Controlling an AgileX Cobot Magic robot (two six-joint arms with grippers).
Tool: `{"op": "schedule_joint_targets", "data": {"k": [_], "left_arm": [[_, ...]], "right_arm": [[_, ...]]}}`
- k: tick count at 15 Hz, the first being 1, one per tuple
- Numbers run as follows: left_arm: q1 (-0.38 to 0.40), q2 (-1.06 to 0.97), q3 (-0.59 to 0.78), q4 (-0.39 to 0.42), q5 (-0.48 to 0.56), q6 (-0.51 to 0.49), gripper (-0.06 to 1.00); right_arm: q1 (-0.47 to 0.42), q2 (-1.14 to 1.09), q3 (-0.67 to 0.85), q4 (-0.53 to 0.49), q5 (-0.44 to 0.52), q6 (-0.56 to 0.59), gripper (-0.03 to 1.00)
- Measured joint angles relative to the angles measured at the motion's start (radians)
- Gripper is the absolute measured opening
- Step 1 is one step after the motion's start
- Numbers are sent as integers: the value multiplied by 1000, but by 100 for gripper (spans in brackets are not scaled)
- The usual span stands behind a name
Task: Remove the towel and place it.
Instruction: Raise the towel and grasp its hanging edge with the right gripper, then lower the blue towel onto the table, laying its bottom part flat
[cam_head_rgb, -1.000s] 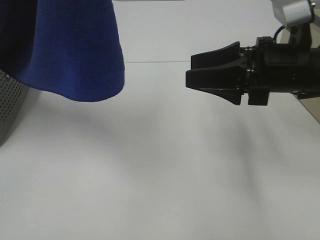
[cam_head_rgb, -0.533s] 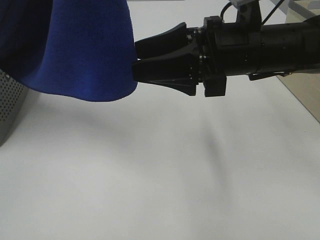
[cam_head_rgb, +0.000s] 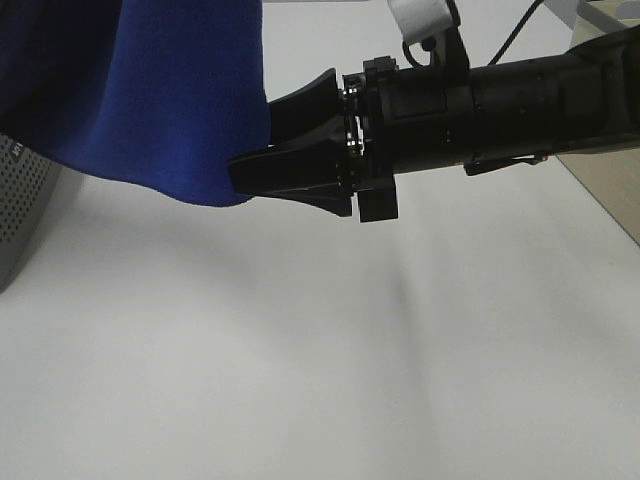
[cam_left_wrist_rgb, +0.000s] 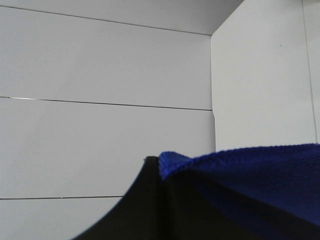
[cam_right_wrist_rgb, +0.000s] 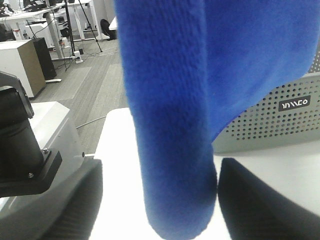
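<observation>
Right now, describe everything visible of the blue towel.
The towel is royal-blue plush cloth, microfibre by its look, hanging in soft folds above the white table. The left claw is shut on one edge of it. One hanging fold sits between the fingers of the open right claw. The grey perforated basket stands behind it. No tag shows.

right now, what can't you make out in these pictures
- towel: top and left cut off by the high view's edges.
- left gripper: outside the high view; its wrist view shows only a dark finger, the towel covering the rest.
- right gripper: upper fingertip behind the towel in the high view.
- basket: mostly hidden by towel and frame edge.
</observation>
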Motion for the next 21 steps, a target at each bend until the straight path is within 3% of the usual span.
{"op": "schedule_joint_targets", "data": {"k": [4, 7, 9, 13, 21], "left_arm": [[0, 0, 0, -22, -8, 0, 0], [0, 0, 0, -22, 30, 0, 0], [0, 0, 0, -22, 53, 0, 0], [0, 0, 0, -22, 66, 0, 0], [0, 0, 0, -22, 66, 0, 0]], "right_arm": [[0, 26, 0, 0, 0, -2, 65], [0, 29, 0, 0, 13, 6, 35], [0, 29, 0, 0, 21, 17, 25], [0, 31, 0, -5, 87, 62, 21], [-2, 20, 0, -128, 92, 157, 20]]}}
